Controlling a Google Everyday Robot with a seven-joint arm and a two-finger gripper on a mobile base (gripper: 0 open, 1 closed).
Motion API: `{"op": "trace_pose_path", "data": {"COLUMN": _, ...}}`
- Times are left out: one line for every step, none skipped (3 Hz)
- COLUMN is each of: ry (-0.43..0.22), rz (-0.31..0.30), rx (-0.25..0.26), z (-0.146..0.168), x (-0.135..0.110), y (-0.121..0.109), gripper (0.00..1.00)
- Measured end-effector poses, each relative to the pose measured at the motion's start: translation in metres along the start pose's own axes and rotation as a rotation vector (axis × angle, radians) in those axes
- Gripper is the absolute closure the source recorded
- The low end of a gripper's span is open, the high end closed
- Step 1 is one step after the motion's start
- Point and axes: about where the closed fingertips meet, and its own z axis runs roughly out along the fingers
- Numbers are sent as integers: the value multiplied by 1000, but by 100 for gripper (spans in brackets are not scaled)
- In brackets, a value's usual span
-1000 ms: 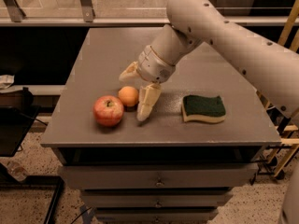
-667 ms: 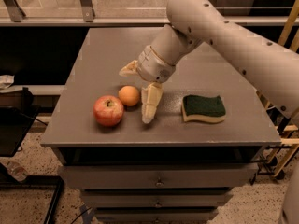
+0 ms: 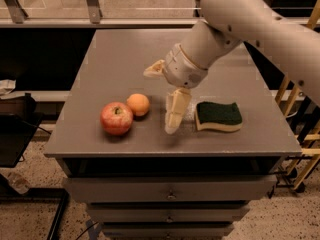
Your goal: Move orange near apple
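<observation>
Camera view shows the apple [image 3: 116,118] near the front-left edge of the tabletop [image 3: 125,54], with the orange [image 3: 138,104] just beside it on the right. The gripper [image 3: 159,102] hangs right of the orange, fingers spread wide, holding nothing. A sponge [image 3: 218,116] lies toward the front-right corner.

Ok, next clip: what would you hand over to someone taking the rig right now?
The pincer is open and empty, low over the table, between the orange and the sponge.
The orange lies on the table right beside the apple.
Done: the orange sits near the apple, not gripped.
Left: probably only lifting the arm clear without knocking the fruit.
</observation>
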Motion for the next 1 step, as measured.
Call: {"op": "trace_pose_path", "data": {"ry": 26, "rz": 73, "rx": 54, "z": -24, "x": 21, "y": 21, "gripper": 0}}
